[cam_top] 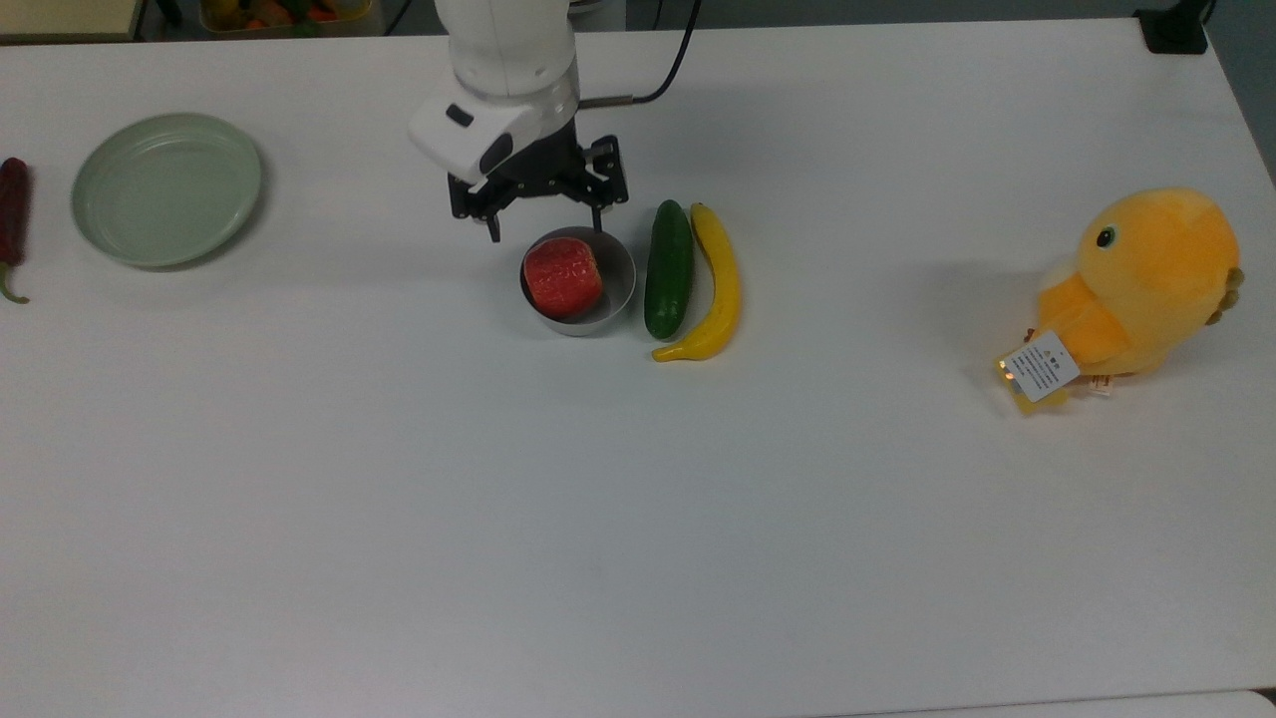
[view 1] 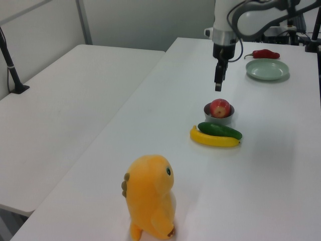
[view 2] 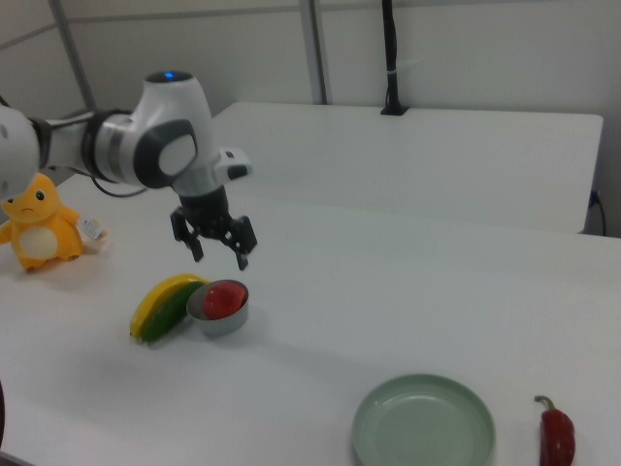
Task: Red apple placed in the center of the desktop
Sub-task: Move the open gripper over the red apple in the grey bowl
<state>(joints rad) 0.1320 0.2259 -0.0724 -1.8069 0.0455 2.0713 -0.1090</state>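
Observation:
The red apple [cam_top: 563,276] [view 1: 220,107] [view 2: 223,299] sits inside a small grey bowl [cam_top: 615,289] [view 2: 221,321] near the middle of the white desktop [cam_top: 638,519]. My gripper [cam_top: 545,230] [view 1: 217,86] [view 2: 220,256] hangs open above the desktop, just behind the bowl's far rim in the top view. Nothing is between its fingers. In the right view the gripper is above and slightly to the left of the bowl, clear of the apple.
A green cucumber [cam_top: 669,269] and a yellow banana [cam_top: 716,284] lie side by side just right of the bowl in the top view. A pale green plate [cam_top: 166,187] and a dark red chili pepper [cam_top: 12,224] lie far left; a yellow plush toy [cam_top: 1146,284] stands far right.

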